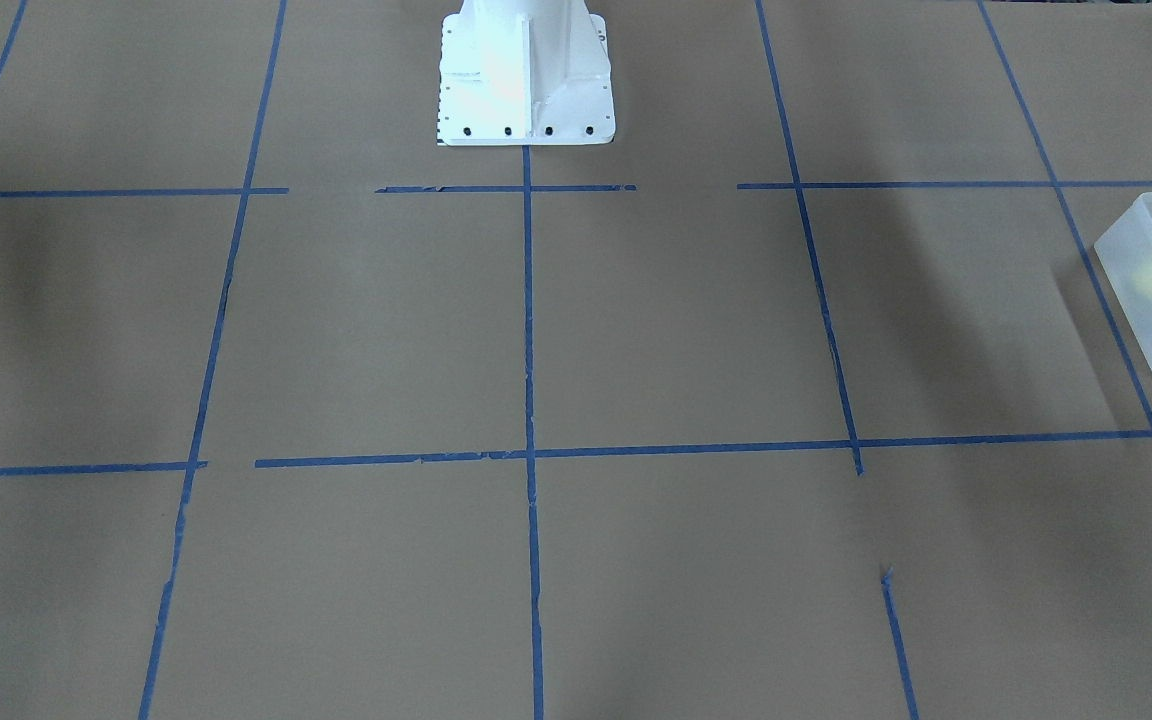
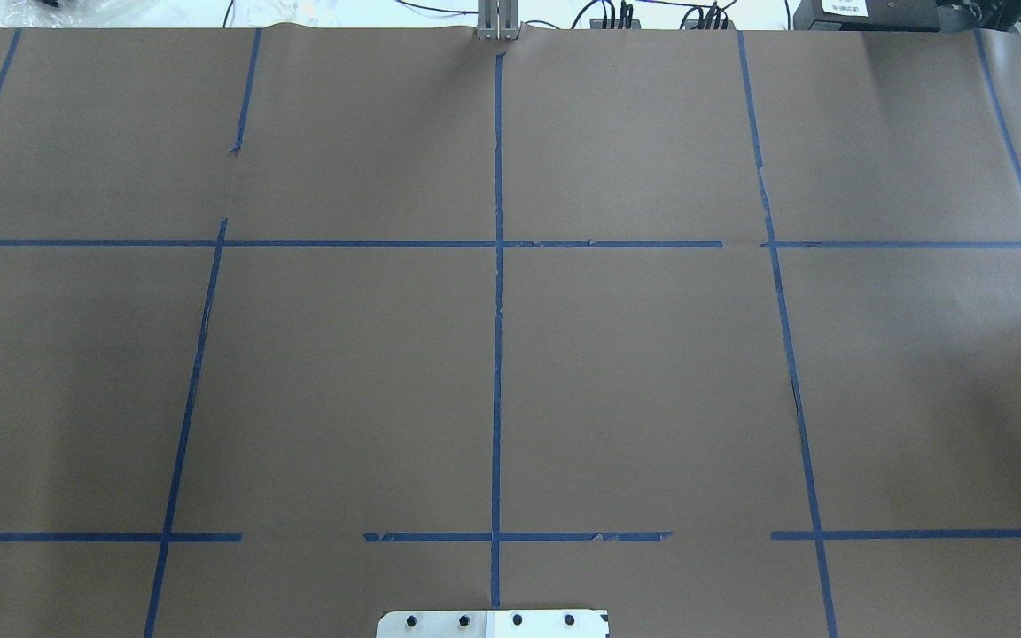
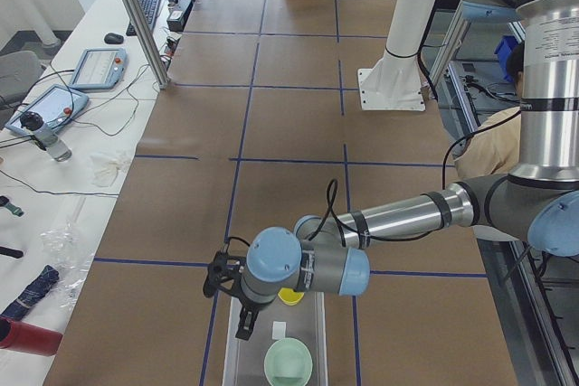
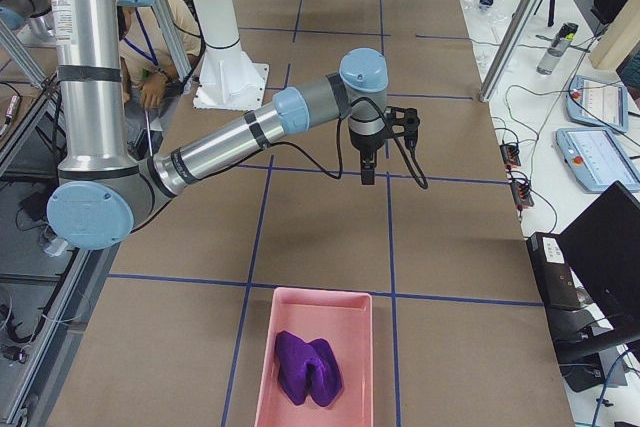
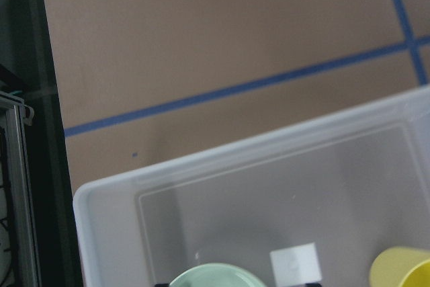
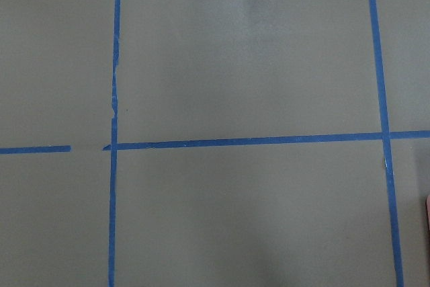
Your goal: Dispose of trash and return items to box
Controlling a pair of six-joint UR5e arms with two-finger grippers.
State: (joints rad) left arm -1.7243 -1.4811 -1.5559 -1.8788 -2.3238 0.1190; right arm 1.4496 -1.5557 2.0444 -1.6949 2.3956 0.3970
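Note:
The frosted box (image 3: pixel 312 312) stands at the table's near end in the exterior left view, with a small white label (image 3: pixel 280 327) inside. The yellow cup (image 3: pixel 290 296) and a pale green bowl (image 3: pixel 289 362) sit in it. My left gripper (image 3: pixel 244 324) hangs over the box's left edge; it is open. The left wrist view looks down into the box (image 5: pixel 107 199) at the cup (image 5: pixel 403 270), bowl (image 5: pixel 215 275) and label (image 5: pixel 295 263). My right gripper (image 4: pixel 367 172) hangs above bare table mid-way along; it is open.
A pink tray (image 4: pixel 268 367) with a purple crumpled thing (image 4: pixel 308 367) stands at the table's right end. The robot's white base (image 1: pixel 526 90) is at the table's edge. Operators' desks with tablets and cables line the far side. Blue tape lines cross the brown table.

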